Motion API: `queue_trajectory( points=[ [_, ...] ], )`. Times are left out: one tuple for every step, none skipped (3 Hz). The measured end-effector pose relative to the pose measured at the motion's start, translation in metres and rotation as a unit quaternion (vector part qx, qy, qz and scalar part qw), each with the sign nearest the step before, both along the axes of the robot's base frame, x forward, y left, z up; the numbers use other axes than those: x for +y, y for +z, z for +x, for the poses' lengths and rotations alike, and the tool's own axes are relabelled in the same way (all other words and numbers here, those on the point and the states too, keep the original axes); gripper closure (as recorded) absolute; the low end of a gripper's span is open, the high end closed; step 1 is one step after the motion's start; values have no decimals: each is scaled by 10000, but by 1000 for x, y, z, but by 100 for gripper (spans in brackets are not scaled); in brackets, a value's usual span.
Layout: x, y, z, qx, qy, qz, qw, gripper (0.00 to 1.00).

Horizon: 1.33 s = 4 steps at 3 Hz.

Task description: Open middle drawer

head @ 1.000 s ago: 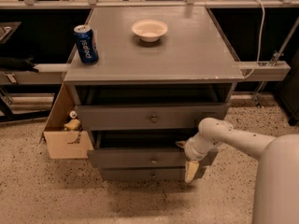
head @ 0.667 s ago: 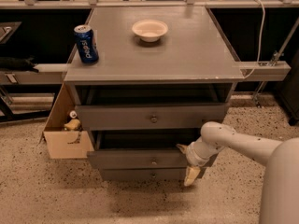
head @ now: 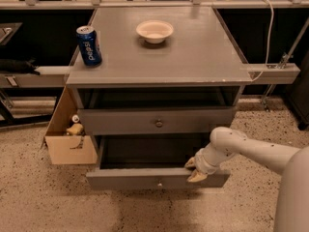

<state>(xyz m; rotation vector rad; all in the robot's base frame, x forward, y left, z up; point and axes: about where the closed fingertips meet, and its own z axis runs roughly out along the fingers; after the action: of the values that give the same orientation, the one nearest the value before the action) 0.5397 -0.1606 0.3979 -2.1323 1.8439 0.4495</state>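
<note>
The middle drawer [head: 145,179] now stands much farther out than 1 second ago. Its dark inside is open to view, and its flat front with 1 small knob [head: 160,182] sits well forward of the cabinet. The claw [head: 194,170] has come forward with it and is now at the right end of the front's upper edge. Its 2 tan fingers [head: 198,177] are apart, 1 behind that edge and 1 on the front face. The white arm [head: 251,151] reaches in from the right.

Above, the top drawer [head: 203,121] is a little way out, as before. On the grey worktop [head: 193,57] a blue can [head: 89,45] stands upright near the left edge, and a pale bowl [head: 154,31] sits farther back, well apart. An open cardboard box [head: 67,146] sits on the floor just beside the cabinet's left side.
</note>
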Motion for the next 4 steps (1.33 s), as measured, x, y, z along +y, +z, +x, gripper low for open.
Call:
queue_trajectory(
  points=[
    [0, 2, -3, 2, 4, 10, 10000, 99],
    [2, 3, -31, 17, 40, 92, 9999, 100],
    [9, 10, -40, -118, 47, 252, 9996, 100],
    [9, 10, -40, -117, 47, 252, 9996, 77]
  ],
)
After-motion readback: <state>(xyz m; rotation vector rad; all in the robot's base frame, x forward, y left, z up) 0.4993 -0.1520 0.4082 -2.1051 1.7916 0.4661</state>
